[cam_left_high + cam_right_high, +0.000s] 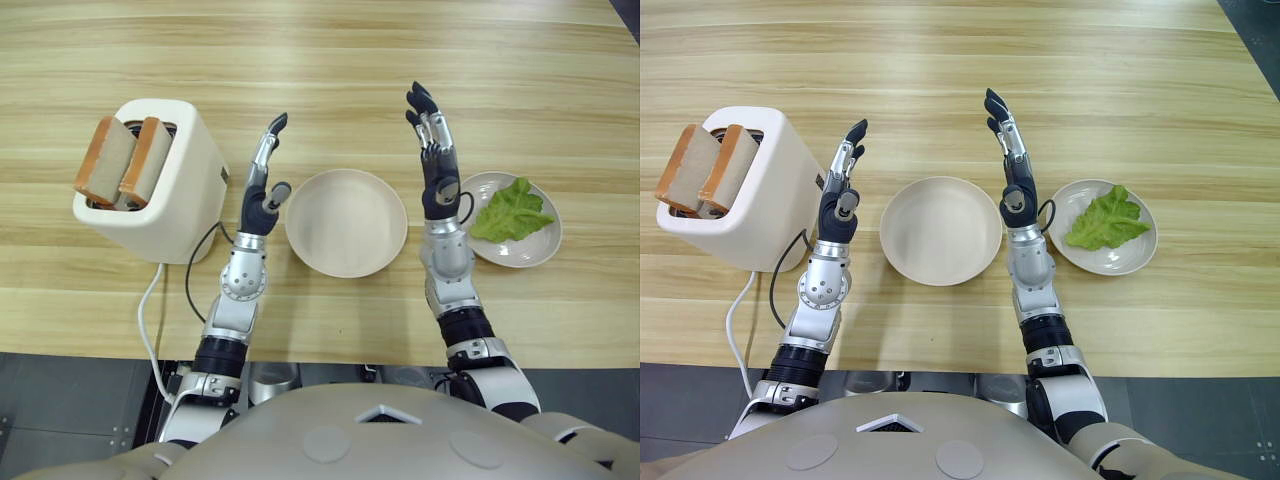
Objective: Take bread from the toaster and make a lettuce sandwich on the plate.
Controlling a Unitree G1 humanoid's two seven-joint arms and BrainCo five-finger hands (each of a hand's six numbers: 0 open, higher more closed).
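Bread [125,160] in toaster [175,205] toward worktop's [400,60] left edge, plate [346,222] between left hand [263,185] and right hand [433,150], both wide, holding nothing, lettuce [512,210] rightward

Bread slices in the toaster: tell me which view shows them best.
Left eye view. Both bread slices stand well inside the frame, with the toaster whole around them. The right eye view shows the same two slices, pushed close to its left edge.
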